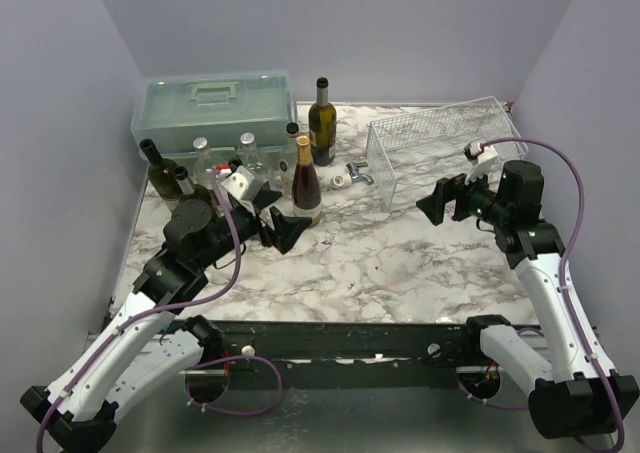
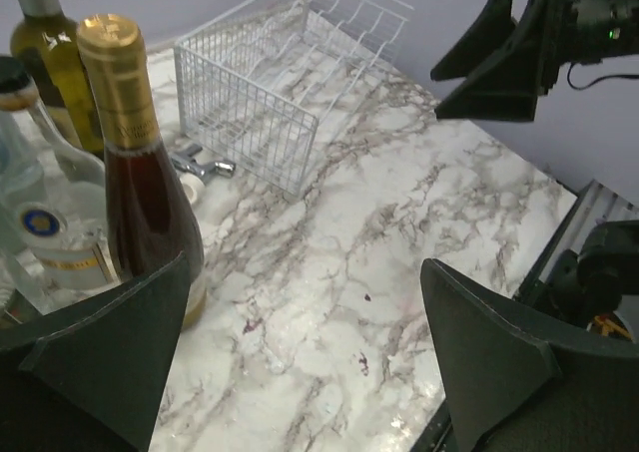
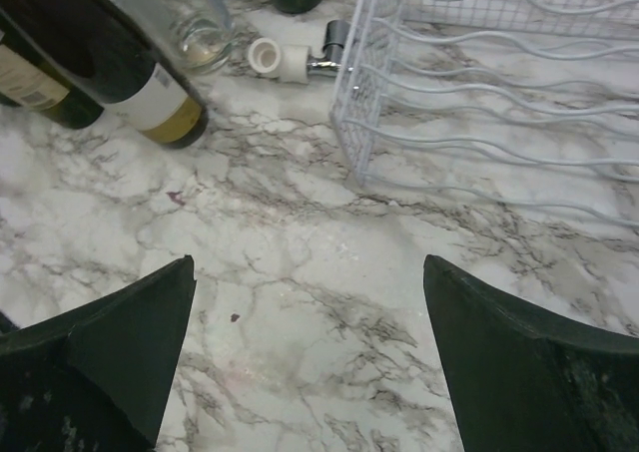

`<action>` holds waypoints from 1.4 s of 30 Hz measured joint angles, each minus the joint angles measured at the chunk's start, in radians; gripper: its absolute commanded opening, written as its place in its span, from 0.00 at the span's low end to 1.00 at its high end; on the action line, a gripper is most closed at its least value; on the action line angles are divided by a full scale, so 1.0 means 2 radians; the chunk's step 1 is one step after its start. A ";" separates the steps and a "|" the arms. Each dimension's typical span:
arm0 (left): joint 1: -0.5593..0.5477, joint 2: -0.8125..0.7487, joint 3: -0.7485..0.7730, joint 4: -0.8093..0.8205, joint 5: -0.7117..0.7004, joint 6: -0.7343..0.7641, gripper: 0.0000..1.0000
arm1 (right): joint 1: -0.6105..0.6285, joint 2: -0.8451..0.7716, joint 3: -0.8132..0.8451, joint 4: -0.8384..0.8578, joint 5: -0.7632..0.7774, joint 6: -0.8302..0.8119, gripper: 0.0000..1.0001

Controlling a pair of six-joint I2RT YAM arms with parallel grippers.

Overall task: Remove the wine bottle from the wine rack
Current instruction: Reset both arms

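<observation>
**As the rack lay bare, a clean retreat was what counted**

Since no bottle lay in the wine rack (image 1: 440,148), the task looked all but done. The likely candidate, a gold-foiled wine bottle (image 1: 306,178), stood upright on the marble table (image 1: 380,263) just outside the left gripper (image 1: 282,218), on its left-finger side and not between the jaws. Those jaws were spread wide with nothing in them; only bare marble showed in the gap. Done well, the step in hand called for drawing that gripper straight back from the bottle without swinging the near finger sideways — a nudge at the base could have toppled it into the other bottles (image 1: 200,163) crowded behind.

The left arm reached forward high over the table, its wrist nearly level. The right arm stood with elbow raised and forearm angled inward. The right gripper (image 1: 440,201) hung above the marble, jaws likewise wide apart and empty — the rack ahead of them, off to the right-finger side and apart from both fingers.
</observation>
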 measured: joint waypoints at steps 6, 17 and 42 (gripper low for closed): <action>0.016 -0.047 -0.067 -0.024 0.027 -0.017 0.99 | -0.021 0.004 0.000 0.025 0.056 0.003 0.99; 0.019 -0.046 -0.147 -0.026 0.047 0.030 0.99 | -0.087 0.011 -0.046 0.108 0.106 0.060 1.00; 0.020 -0.087 -0.173 -0.027 0.006 0.076 0.99 | -0.091 -0.013 -0.067 0.111 0.141 0.086 1.00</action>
